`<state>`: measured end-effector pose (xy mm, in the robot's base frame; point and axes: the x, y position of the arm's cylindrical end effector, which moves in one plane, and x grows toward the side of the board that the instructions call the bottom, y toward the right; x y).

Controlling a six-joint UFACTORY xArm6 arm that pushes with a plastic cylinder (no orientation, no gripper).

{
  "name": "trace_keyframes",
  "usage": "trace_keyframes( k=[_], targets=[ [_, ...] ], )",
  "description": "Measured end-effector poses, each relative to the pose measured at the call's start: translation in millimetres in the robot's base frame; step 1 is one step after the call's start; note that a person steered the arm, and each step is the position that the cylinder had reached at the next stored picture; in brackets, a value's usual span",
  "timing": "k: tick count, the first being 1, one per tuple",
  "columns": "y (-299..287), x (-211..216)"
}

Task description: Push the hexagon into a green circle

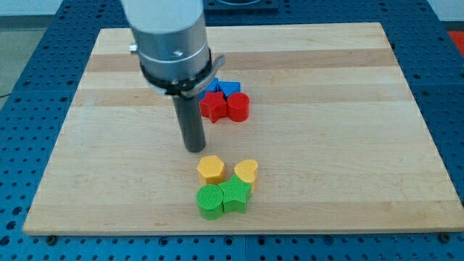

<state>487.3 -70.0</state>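
A yellow hexagon (212, 169) lies on the wooden board (109, 167), low and near the middle. A green circle (211, 201) sits just below it, nearly touching. A green star (236, 196) lies against the circle's right side. My tip (195, 148) is just above and slightly left of the hexagon, a small gap away. The rod rises to the arm's grey body (168, 36) at the view's top.
A yellow heart (246, 172) lies right of the hexagon, above the green star. A red star (213, 106) and a red circle (238, 106) sit together right of the rod, with blue blocks (228, 88) just behind them.
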Motion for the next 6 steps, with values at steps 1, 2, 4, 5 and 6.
trace_keyframes(
  k=[1,2,4,5,6],
  targets=[
    [6.5,1.5],
    [6.5,10.7],
    [6.5,20.9],
    [6.5,24.9],
    [6.5,18.4]
  ],
)
